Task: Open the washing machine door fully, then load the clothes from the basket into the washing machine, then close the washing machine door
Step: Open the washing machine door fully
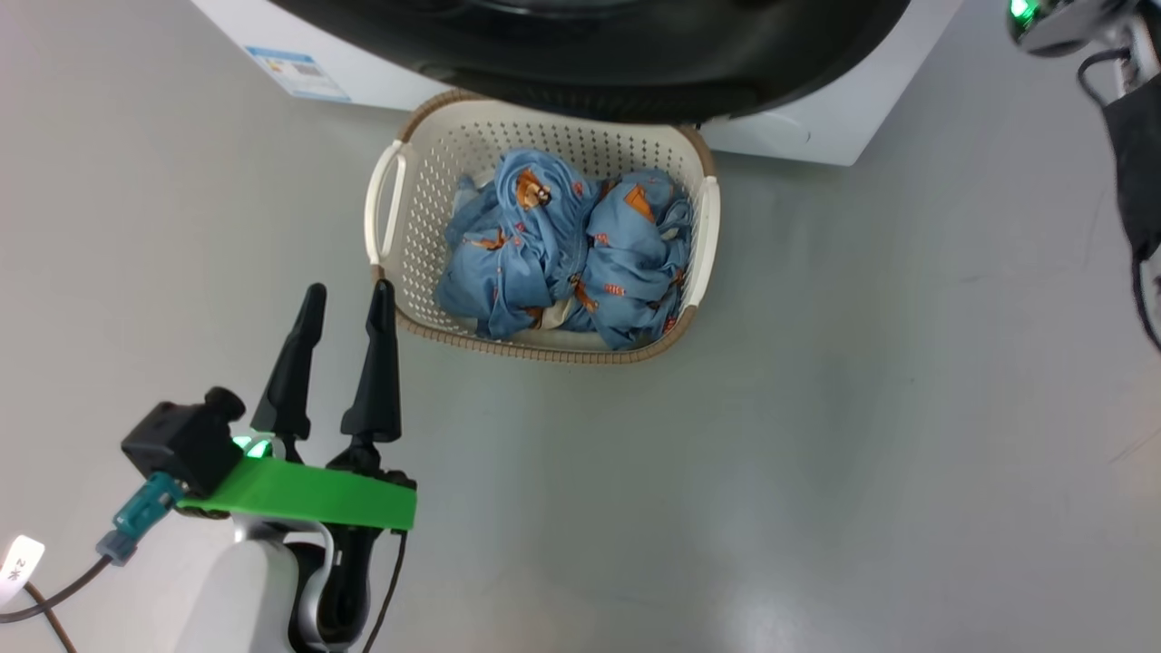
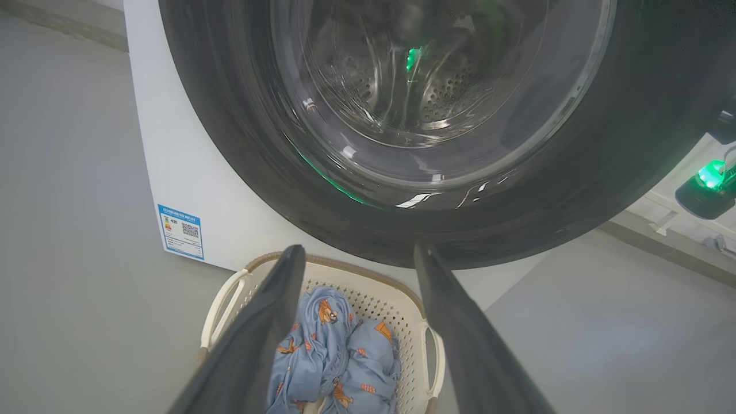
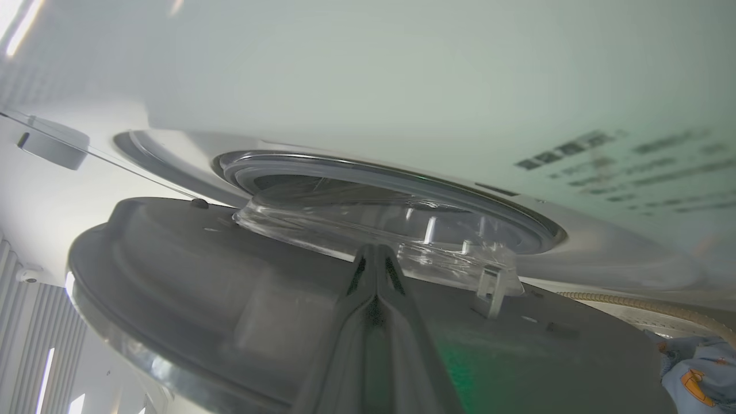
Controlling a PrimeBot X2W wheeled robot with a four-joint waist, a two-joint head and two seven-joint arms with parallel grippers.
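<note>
The cream basket (image 1: 424,210) stands on the floor against the white washing machine (image 1: 821,127) and holds the blue bear-print clothes (image 1: 562,249). Above it juts the black washing machine door (image 1: 590,54). My left gripper (image 1: 349,295) hovers open and holding nothing just left of the basket's near corner. In its wrist view, its fingers (image 2: 276,322) frame the clothes (image 2: 333,345) under the door's glass window (image 2: 425,86). In the right wrist view, my right gripper (image 3: 376,250) is shut and lies on the grey inner face of the door (image 3: 201,270), which stands ajar from the machine's opening (image 3: 391,172).
Grey floor lies open right of and in front of the basket. A blue label (image 1: 297,73) marks the machine's lower left. My right arm's wrist housing (image 1: 1057,23) with a green light sits at the top right, with a dark cloth and cable (image 1: 1134,172) hanging below it.
</note>
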